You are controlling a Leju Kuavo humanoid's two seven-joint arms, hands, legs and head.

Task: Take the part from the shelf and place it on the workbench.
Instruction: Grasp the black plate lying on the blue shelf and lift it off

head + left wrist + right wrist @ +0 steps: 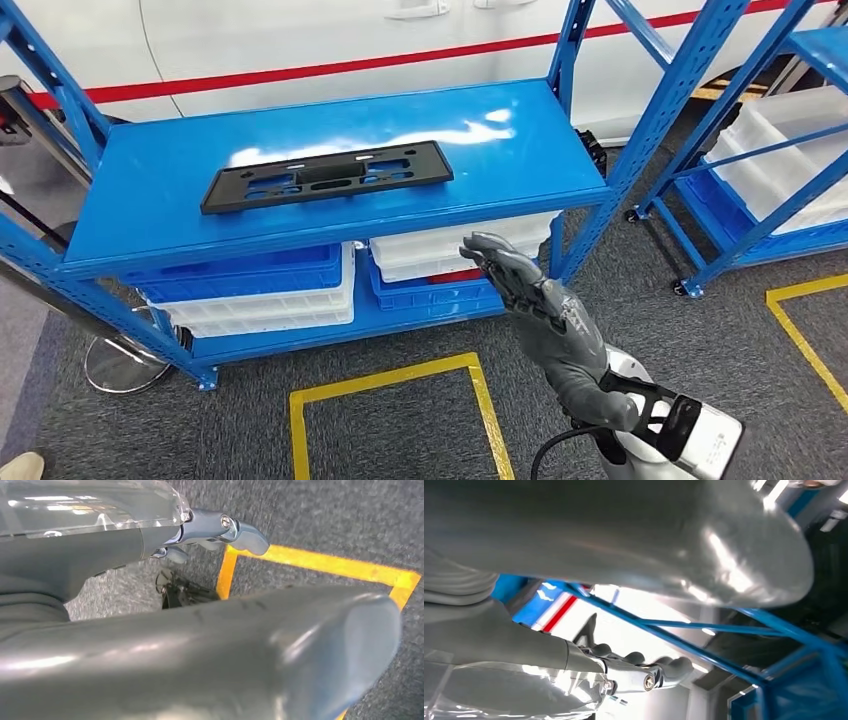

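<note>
Flat black rectangular part (327, 176) with cutouts, lying slightly askew on the blue shelf (150, 200) top, untouched

Glossy blue metal shelf (150, 215) carrying a flat matte-black plastic part (325, 176) pierced with cutouts. Blue and white stacked plastic crates (262, 290) on the lower level. Dark grey speckled carpet floor (400, 440) marked with yellow tape lines (385, 380). White car side (300, 40) crossed by a red stripe (330, 68). Grey right hand (545, 320); grey left hand (200, 650).

Bright and even from overhead; white glare streaking the blue shelf top (480, 150) toward its back edge. Soft, blurred close up in both wrist views.
</note>
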